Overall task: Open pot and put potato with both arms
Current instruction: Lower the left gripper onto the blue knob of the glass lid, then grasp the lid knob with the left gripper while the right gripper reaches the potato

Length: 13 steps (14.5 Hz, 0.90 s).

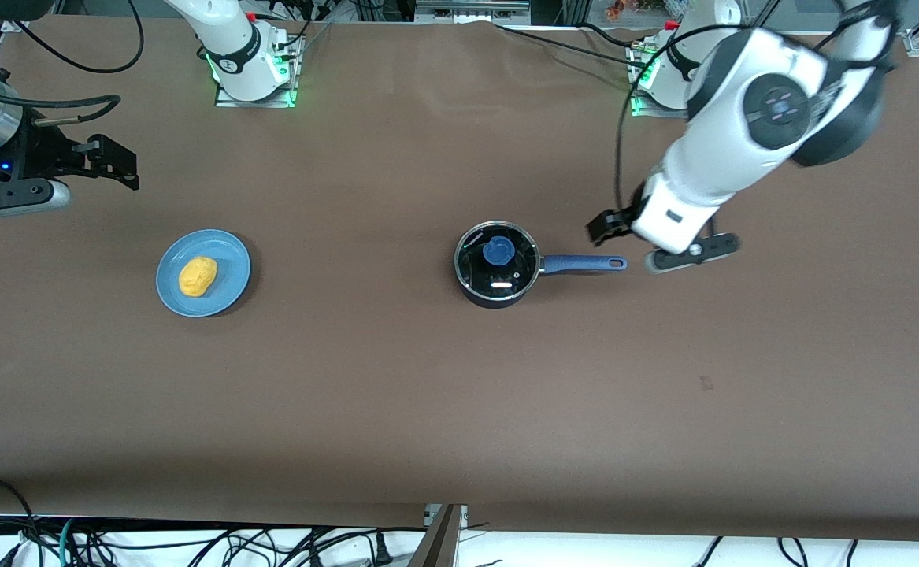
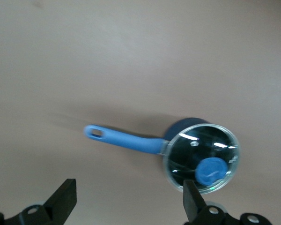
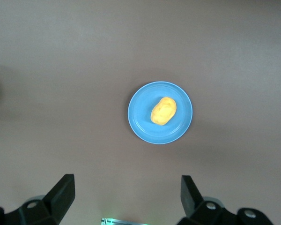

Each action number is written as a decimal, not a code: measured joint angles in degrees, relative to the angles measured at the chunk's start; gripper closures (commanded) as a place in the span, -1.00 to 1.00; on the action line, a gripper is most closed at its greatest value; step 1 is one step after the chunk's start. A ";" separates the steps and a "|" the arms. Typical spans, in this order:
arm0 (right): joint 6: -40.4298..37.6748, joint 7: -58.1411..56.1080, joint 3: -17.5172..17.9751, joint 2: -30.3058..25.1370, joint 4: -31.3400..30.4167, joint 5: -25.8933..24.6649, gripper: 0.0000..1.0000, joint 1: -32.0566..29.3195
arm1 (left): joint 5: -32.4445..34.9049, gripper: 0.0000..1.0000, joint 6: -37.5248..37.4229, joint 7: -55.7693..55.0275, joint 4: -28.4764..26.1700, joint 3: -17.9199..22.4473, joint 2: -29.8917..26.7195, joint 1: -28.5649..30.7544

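Brown tabletop (image 1: pixel 459 409) carries the pot (image 1: pixel 497 264) near its middle, glass lid (image 1: pixel 498 261) seated with its blue knob (image 1: pixel 499 251) on top, and the blue handle (image 1: pixel 581 264) running out toward the left arm's end, at 3 o'clock from the bowl in the front view. Well apart, toward the right arm's end, the potato (image 1: pixel 198 276) lies on a blue plate (image 1: pixel 227 295). Left gripper (image 1: pixel 648 236) hangs over bare tabletop just off the handle's tip, its jaws spread wide with nothing between them; in its wrist view (image 2: pixel 131 206) the lid sits near one finger. Right gripper (image 1: pixel 113 161) waits near the edge at its own end, over bare tabletop at roughly 11 o'clock from the plate, jaws likewise spread and empty (image 3: pixel 126 197). Judging by the closed lid and untouched potato, the opening step is only being approached. The next move seems to call for the left gripper to travel over the knob, descend squarely and pinch it, then lift the lid straight up so the pot is not dragged; the right arm would then need to centre over the potato, grip across its narrow width, and carry it to the opened pot
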 measured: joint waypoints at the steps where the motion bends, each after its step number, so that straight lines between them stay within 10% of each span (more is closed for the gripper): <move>1: 0.34 0.00 0.00 0.10 0.00 0.00 -1.00 0.00 | 0.54 -1.00 1.45 -2.44 -0.01 -0.57 1.58 -1.22; 13: 1.33 0.00 -0.07 2.76 0.00 -0.02 -1.00 -0.12 | 26.49 -1.00 5.30 -22.85 11.34 -0.69 25.63 -21.99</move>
